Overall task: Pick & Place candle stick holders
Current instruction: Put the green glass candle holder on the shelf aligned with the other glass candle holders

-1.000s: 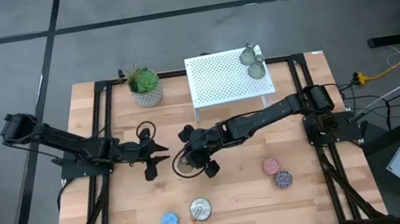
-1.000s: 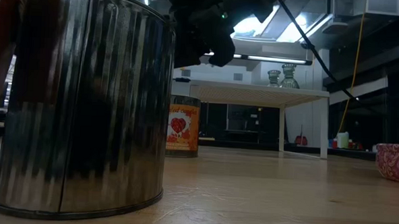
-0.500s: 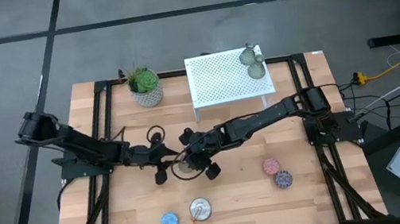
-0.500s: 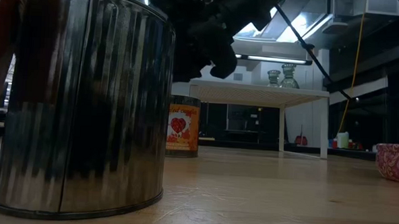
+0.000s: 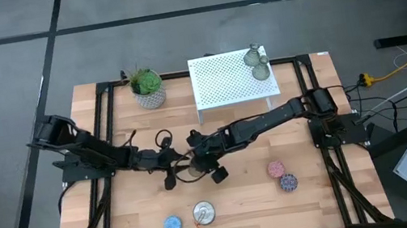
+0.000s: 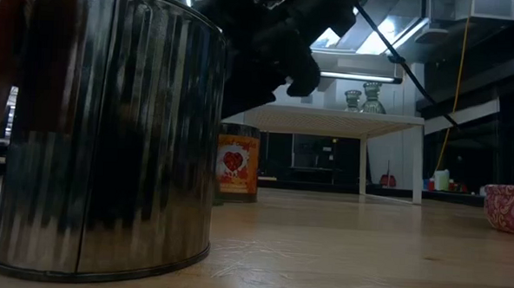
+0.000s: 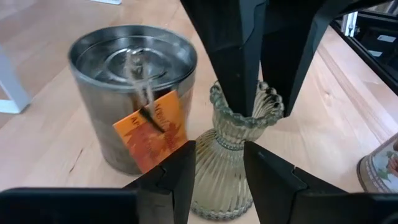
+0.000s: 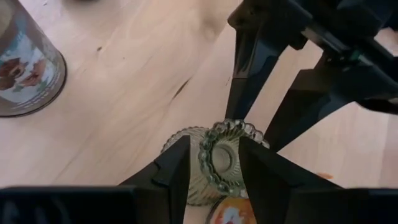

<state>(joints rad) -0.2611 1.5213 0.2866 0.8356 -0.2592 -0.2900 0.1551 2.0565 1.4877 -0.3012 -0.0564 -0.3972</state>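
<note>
One ribbed olive-grey glass candle stick holder (image 7: 225, 177) stands upright at the table's middle (image 5: 187, 166). My right gripper (image 8: 214, 152) reaches in from the right (image 5: 201, 162) and is part open at its top. My left gripper (image 7: 219, 155) comes from the left (image 5: 171, 165) and is open. Its fingers stand on either side of the holder's narrow waist. Two more candle stick holders (image 5: 257, 61) stand on the white perforated shelf (image 5: 223, 84) at the back. My right gripper has the holder's beaded top rim (image 8: 225, 132) between its two fingers (image 7: 239, 74), which slant down from above and from the table's right. The holder stays upright below them. Whether its base (image 7: 217, 208) rests on the table I cannot tell. My left gripper's fingers flank the waist (image 7: 231, 144); whether they touch it I cannot tell.
A silver tin with an orange label (image 7: 134, 93) stands just beyond the holder. Another silver tin (image 5: 203, 211) and a blue disc (image 5: 173, 225) sit near the front edge. Pink (image 5: 276, 169) and purple (image 5: 288, 182) discs lie at the right, and a potted plant (image 5: 147, 86) is at the back.
My left gripper has moved toward the table's right and sunk a little. It has closed in on the holder until its fingers stand on both sides of it. My right gripper and the holder have stayed about where they were.
</note>
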